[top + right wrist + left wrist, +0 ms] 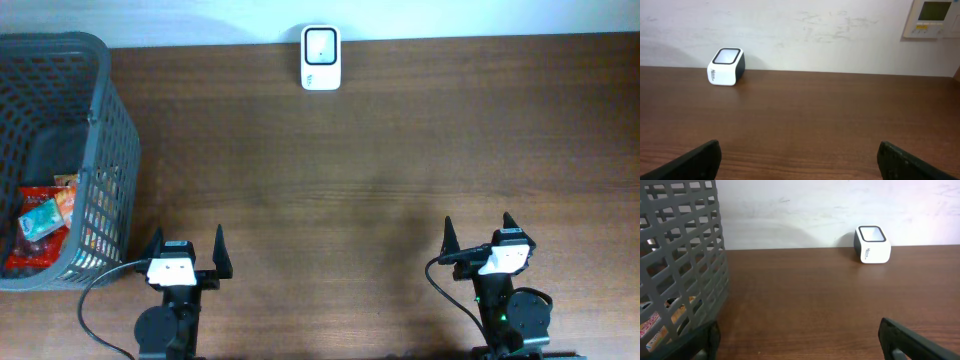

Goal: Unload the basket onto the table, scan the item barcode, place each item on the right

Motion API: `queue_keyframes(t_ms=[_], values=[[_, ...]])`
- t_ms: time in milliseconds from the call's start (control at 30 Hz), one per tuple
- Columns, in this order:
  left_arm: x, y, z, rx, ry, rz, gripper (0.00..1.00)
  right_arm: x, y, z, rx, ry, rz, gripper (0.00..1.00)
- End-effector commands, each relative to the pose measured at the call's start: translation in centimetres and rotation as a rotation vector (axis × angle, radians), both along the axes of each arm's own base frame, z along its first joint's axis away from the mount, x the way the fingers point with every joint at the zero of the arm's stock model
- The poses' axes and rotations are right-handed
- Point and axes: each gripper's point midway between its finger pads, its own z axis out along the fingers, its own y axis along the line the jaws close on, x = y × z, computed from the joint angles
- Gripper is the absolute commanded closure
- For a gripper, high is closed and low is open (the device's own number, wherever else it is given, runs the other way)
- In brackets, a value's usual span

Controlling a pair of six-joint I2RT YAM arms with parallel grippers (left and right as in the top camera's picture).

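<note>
At the near edge of the table [350, 170], left gripper [188, 240] is raised w/ both fingers spread wide, nothing btwn them; wrist cam shows only bare wood in the gap. Right gripper [477, 225] is the same: jaws fully apart, holding nothing, well apart from the left one. A black cable [95, 300] loops off the left arm toward the near edge. Just beside the left gripper, on its left, stands a grey mesh basket [115, 150] running from near to far along the table's left side. The packets [40, 225] lie in the basket's near end, red and orange wrappers plus one teal pack, piled on each other; barcodes too small to make out. Mid table is plain dark wood. At the far edge, approx centre, the white scanner [321, 58] stands w/ its pale window facing up, close to the wall and well apart from basket and both grippers. On the wall, upper right in the right wrist view, hangs a beige control panel [935, 17] w/ a small display.
</note>
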Motion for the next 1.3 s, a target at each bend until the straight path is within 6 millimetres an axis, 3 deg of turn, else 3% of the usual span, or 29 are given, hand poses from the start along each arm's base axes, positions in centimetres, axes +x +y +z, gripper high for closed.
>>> queue_keyframes(t_ms=[0, 167, 267, 333, 400, 500, 567, 633, 733, 800, 900, 1000, 1033, 1200, 1267], values=[[0.0, 0.0, -0.2, 0.019, 0.0, -0.003, 0.01, 0.0, -0.1, -0.4, 0.004, 0.005, -0.005, 0.02], [0.1, -0.8, 0.7, 0.015, -0.037, -0.049, 0.01, 0.0, -0.1, -0.4, 0.004, 0.005, -0.005, 0.02], [-1.3, -6.9, 3.1, 0.008, -0.135, -0.413, 0.01, 0.0, -0.1, -0.4, 0.004, 0.005, -0.005, 0.02], [-4.9, -11.7, 6.3, 0.063, -0.298, -0.749, 0.01, 0.0, -0.1, -0.4, 0.004, 0.005, -0.005, 0.02], [-8.5, -13.5, 10.3, 0.176, -0.526, -0.903, 0.01, 0.0, -0.1, -0.4, 0.004, 0.005, -0.005, 0.02], [-11.1, -13.5, 14.8, 0.234, -0.719, -0.902, 0.01, 0.0, -0.1, -0.4, 0.004, 0.005, -0.005, 0.02], [-11.6, -13.5, 16.1, 0.239, -0.733, -0.897, 0.01, 0.0, -0.1, -0.4, 0.004, 0.005, -0.005, 0.02], [-11.1, -12.0, 19.2, 0.203, -0.742, -0.776, 0.01, 0.0, -0.1, -0.4, 0.004, 0.005, -0.005, 0.01], [-11.4, -10.1, 23.2, 0.323, -0.822, -0.584, 0.01, 0.0, -0.1, -0.4, 0.004, 0.005, -0.005, 0.02], [-10.4, -8.2, 25.3, 0.289, -0.754, -0.458, 0.01, 0.0, -0.1, -0.4, 0.004, 0.005, -0.005, 0.02], [-7.6, -6.6, 25.4, 0.211, -0.477, -0.379, 0.01, 0.0, -0.1, -0.4, 0.004, 0.005, -0.005, 0.02], [-5.9, -8.5, 25.4, 0.174, -0.264, -0.522, 0.01, 0.0, -0.1, -0.4, 0.004, 0.005, -0.006, 0.01], [-5.5, -9.2, 26.0, 0.171, -0.255, -0.566, 0.01, 0.0, -0.1, -0.4, 0.004, 0.005, -0.005, 0.02], [-3.3, -8.7, 29.0, 0.227, -0.29, -0.527, 0.01, 0.0, -0.1, -0.4, 0.004, 0.005, -0.005, 0.02], [-1.3, -6.8, 29.7, 0.18, -0.237, -0.406, 0.01, 0.0, -0.1, -0.4, 0.004, 0.005, -0.005, 0.02]])
